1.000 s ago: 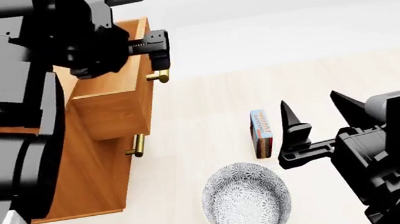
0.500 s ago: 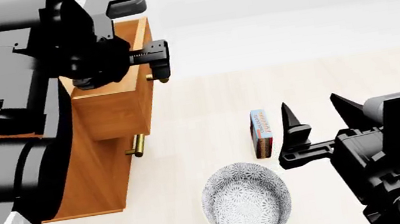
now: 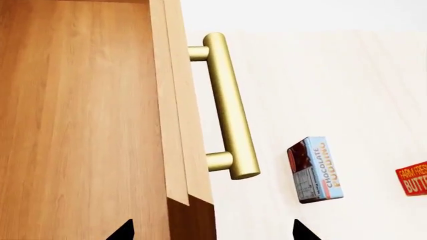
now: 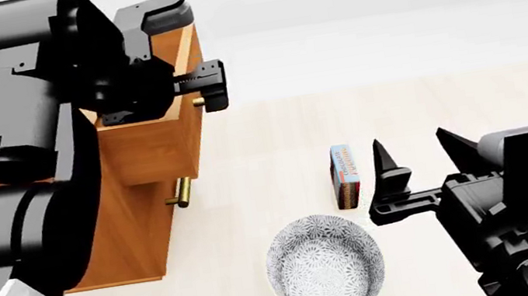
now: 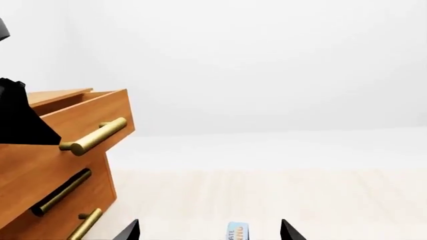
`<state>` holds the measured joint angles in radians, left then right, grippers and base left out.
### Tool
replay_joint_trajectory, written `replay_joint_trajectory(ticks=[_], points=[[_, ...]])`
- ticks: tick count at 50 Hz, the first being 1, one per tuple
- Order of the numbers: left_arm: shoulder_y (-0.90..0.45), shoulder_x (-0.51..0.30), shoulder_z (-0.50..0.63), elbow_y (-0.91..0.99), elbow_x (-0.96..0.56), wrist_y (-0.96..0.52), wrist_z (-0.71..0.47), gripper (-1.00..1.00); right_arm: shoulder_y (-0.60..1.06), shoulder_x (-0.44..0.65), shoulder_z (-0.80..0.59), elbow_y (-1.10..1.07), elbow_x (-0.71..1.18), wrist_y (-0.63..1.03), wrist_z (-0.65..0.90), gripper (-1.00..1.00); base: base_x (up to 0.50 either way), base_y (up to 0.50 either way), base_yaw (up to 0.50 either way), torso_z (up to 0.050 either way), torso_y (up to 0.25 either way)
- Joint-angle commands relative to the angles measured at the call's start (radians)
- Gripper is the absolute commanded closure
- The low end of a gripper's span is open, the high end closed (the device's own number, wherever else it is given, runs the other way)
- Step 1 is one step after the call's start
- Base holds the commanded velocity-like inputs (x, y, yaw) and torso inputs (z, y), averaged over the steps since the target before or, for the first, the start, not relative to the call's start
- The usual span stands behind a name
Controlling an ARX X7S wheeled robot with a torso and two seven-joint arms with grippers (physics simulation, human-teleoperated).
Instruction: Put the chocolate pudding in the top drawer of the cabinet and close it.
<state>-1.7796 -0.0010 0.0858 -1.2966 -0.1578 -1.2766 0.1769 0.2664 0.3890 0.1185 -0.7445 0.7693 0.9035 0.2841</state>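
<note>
The chocolate pudding point(image 4: 345, 175) stands on edge on the pale floor, a thin box with a blue side and brown face point(image 3: 315, 170). My right gripper point(image 4: 410, 143) is open just to its right, and only the box's top point(image 5: 237, 232) shows between the spread fingers. The top drawer point(image 4: 154, 145) of the cabinet point(image 4: 120, 232) is pulled out. My left gripper point(image 4: 211, 85) hovers open above the drawer's front, over its brass handle point(image 3: 230, 105). Nothing is between its fingertips point(image 3: 301, 232).
A patterned bowl point(image 4: 326, 266) sits on the floor in front of the pudding, close to my right arm. A red butter box point(image 3: 413, 178) lies past the pudding. The lower drawer's brass handle point(image 4: 183, 192) sticks out under the open drawer.
My left gripper has sunk a little over the drawer front and now covers most of the top handle in the head view. The right gripper and the pudding have hardly moved.
</note>
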Motion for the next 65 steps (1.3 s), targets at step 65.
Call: replay_joint_trajectory(ticks=[65], points=[[-0.108,0.001,1.599,0.073,-1.94,0.312,-0.139,-1.0,-0.075,0.028,0.062,0.067,0.009,-0.104,-0.032,-1.0,0.0,0.0,0.0,0.0,0.0]])
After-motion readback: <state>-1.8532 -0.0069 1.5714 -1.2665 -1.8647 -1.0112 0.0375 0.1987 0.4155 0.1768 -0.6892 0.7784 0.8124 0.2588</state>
